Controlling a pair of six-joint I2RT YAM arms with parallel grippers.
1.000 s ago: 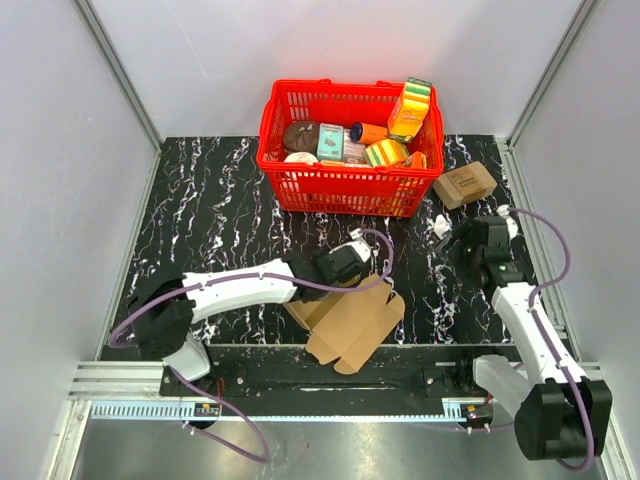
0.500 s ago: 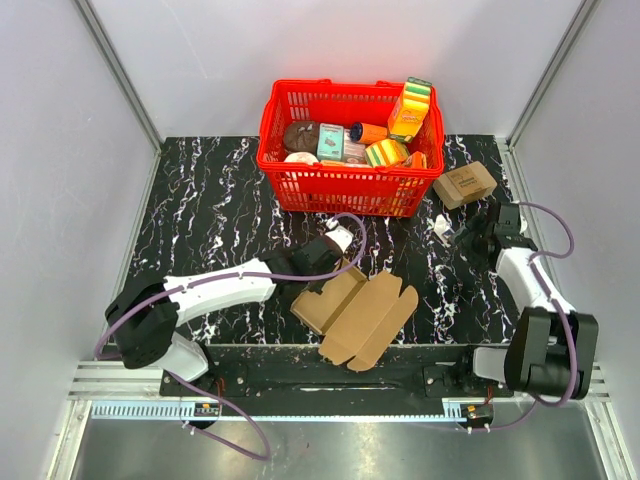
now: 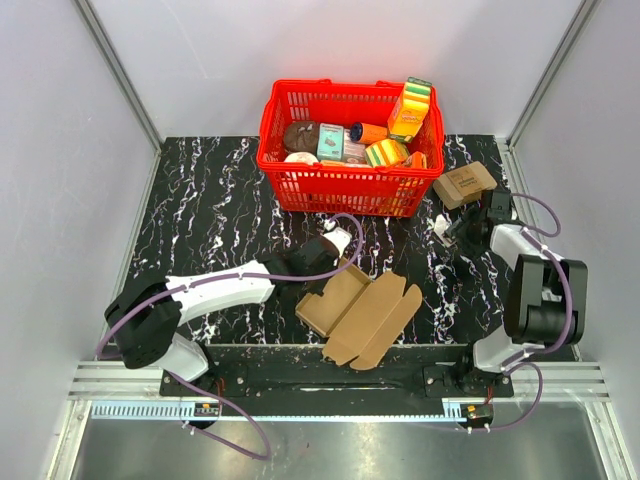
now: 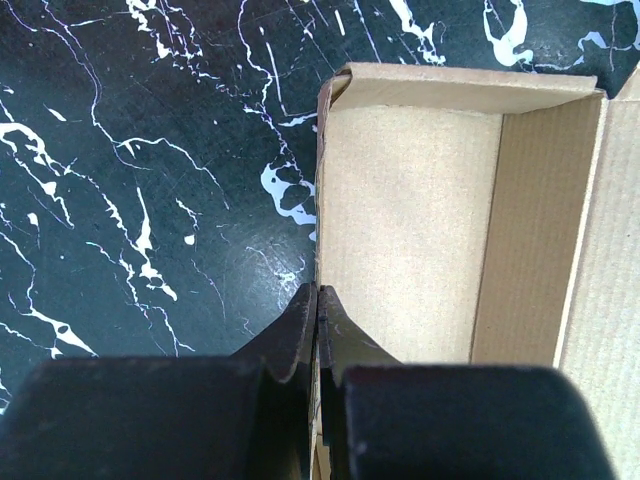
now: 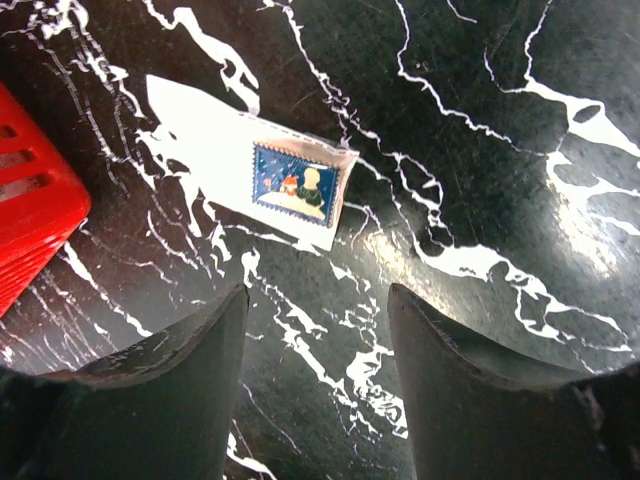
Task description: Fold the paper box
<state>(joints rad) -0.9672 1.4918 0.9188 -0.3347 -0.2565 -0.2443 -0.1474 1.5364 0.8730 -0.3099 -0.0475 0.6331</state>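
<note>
right gripper [image 5: 316,322] retreated, agape over marble table [image 3: 210,200]; left gripper [image 4: 318,302] pinches paper box [image 4: 410,230].

Bare table [image 3: 210,215] left of paper box [image 3: 365,315], red basket [image 3: 340,190] behind

Paper box [image 3: 360,315]: plain brown cardboard, half-formed. Shallow open tray at left, walls raised; flat tabbed lid panel spreads right and nearward. Lies near-centre, set diagonally.
</note>
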